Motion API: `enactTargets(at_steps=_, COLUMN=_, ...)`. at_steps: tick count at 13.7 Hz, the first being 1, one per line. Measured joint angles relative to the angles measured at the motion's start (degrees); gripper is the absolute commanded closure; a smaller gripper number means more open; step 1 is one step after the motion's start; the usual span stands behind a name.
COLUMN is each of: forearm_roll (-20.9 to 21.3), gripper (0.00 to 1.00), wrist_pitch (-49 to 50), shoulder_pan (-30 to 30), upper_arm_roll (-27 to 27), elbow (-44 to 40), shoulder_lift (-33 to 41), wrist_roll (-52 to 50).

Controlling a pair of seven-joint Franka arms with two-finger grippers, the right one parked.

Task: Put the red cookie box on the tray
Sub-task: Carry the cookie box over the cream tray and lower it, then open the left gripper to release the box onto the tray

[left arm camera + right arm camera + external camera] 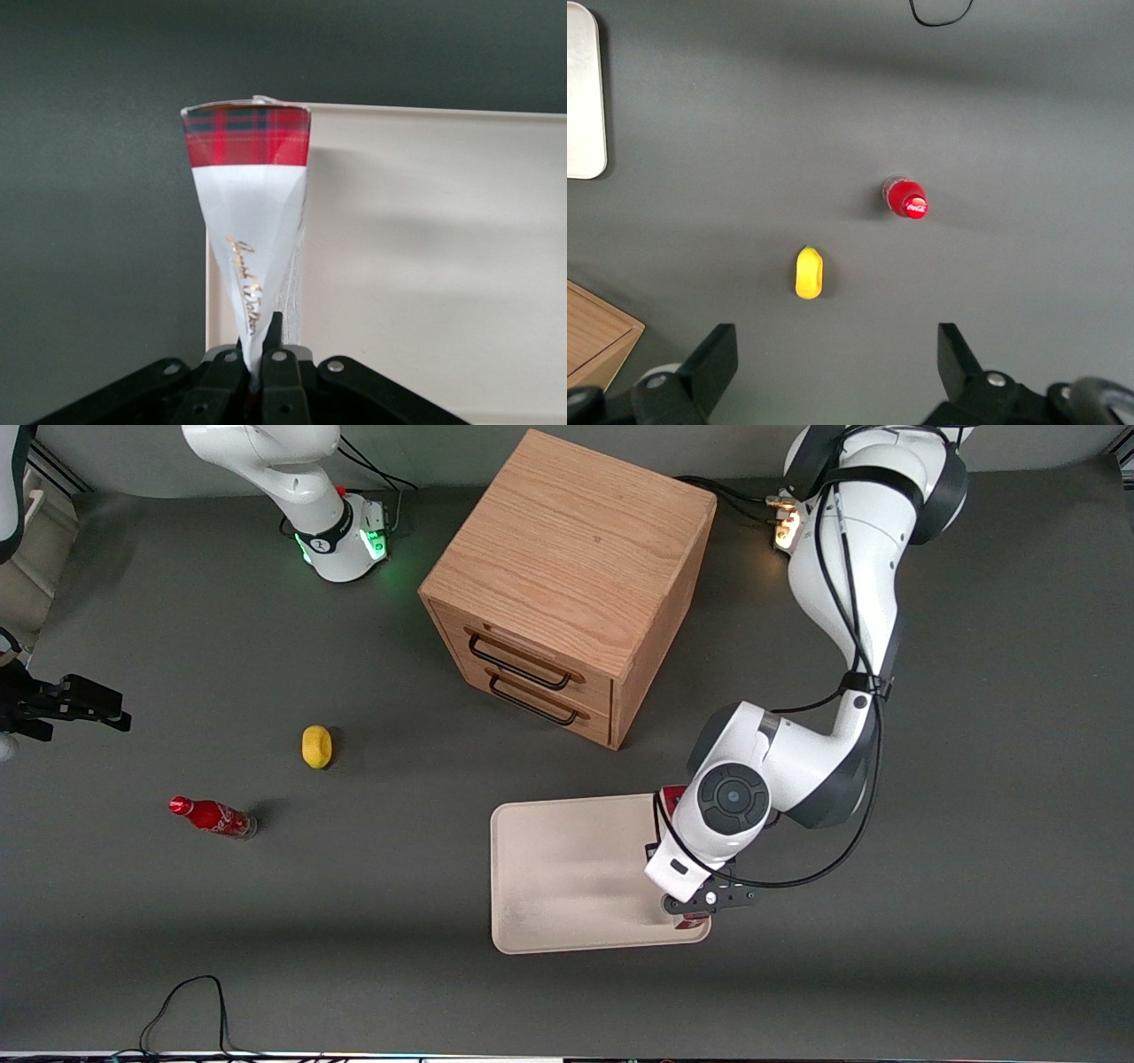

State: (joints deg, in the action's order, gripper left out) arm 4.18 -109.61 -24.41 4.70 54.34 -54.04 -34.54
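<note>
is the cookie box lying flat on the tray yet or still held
Held: the gripper fingers are shut on the red cookie box, over the tray edge. Whether it touches the tray, cannot tell.

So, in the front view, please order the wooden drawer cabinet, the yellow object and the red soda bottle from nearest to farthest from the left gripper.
The left gripper, fingers shut on the red cookie box, hangs over the tray edge.
1. Wooden drawer cabinet: farther from the camera, mid-table.
2. Yellow object: toward the parked arm's end.
3. Red soda bottle: farthest toward that end.
</note>
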Motion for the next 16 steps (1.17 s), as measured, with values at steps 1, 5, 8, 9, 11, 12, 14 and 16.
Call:
enactTargets(at_steps=1, forearm_roll=0.3, gripper=1.0, wrist_pitch=-0.4, shoulder_pan=0.0, upper_arm_roll=0.0, elbow=0.0, shoulder_lift=-0.5, wrist_roll=0.3)
enactTargets(at_steps=5, forearm_roll=0.9, gripper=1.0, wrist_pitch=-2.5, shoulder_pan=0.1, upper_arm_roll=-0.1, elbow=0.8, shoulder_lift=-1.9, wrist_roll=0.8)
enactTargets(at_steps=8, forearm_roll=1.1, gripper=1.0, wrist_pitch=-4.4, shoulder_pan=0.0, upper_arm_roll=0.0, elbow=2.6, shoulder_lift=-2.4, wrist_roll=0.9)
enactTargets(at_steps=9, forearm_roll=1.5, gripper=0.83, wrist_pitch=-4.9, shoulder_pan=0.0, upper_arm_roll=0.0, elbow=3.2, shoulder_lift=-2.5, wrist_roll=0.9)
enactTargets(at_steps=11, forearm_roll=1.9, gripper=0.17, wrist_pitch=-5.3, shoulder_pan=-0.1, upper_arm_roll=0.1, elbow=3.6, shoulder_lift=-2.5, wrist_roll=0.9)
enactTargets(at_steps=12, forearm_roll=2.0, gripper=0.0, wrist_pitch=-5.3, shoulder_pan=-0.1, upper_arm_roll=0.1, elbow=3.7, shoulder_lift=-2.5, wrist_roll=0.9)
enactTargets(at_steps=14, forearm_roll=2.0, gripper=0.0, wrist_pitch=-5.3, shoulder_pan=-0.2, upper_arm_roll=0.1, elbow=3.8, shoulder_lift=-2.5, wrist_roll=0.9)
enactTargets(at_steps=16, forearm_roll=2.1, gripper=0.0, wrist_pitch=-5.2, shoulder_pan=-0.3, upper_arm_roll=0.1, elbow=3.8, shoulder_lift=-2.4, wrist_roll=0.9)
